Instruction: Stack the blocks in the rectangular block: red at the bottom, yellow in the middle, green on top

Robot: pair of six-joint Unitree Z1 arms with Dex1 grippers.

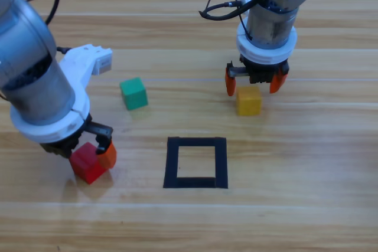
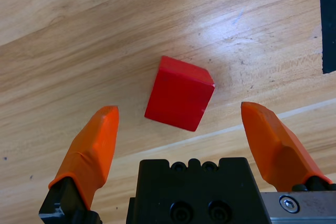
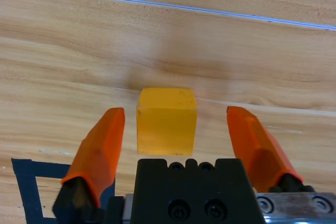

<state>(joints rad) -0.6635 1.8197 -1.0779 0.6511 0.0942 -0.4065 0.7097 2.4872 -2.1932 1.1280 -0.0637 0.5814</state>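
The red cube point(image 1: 88, 163) rests on the table at the lower left. My left gripper point(image 1: 90, 155) hangs over it, open, and in the left wrist view the red cube point(image 2: 179, 93) lies tilted between the spread jaws of the left gripper point(image 2: 181, 113), touching neither. The yellow cube point(image 1: 248, 101) sits right of centre. My right gripper point(image 1: 254, 82) is open just above it, one jaw on each side of the yellow cube point(image 3: 166, 121). The teal-green cube point(image 1: 134, 93) lies alone between the arms. The black tape square point(image 1: 196, 141) at the lower centre holds nothing.
A corner of the tape square point(image 2: 328, 24) shows at the right edge of the left wrist view, and another corner of the tape square point(image 3: 23, 179) at the lower left of the right wrist view. A black cable point(image 1: 221, 4) loops off the right arm.
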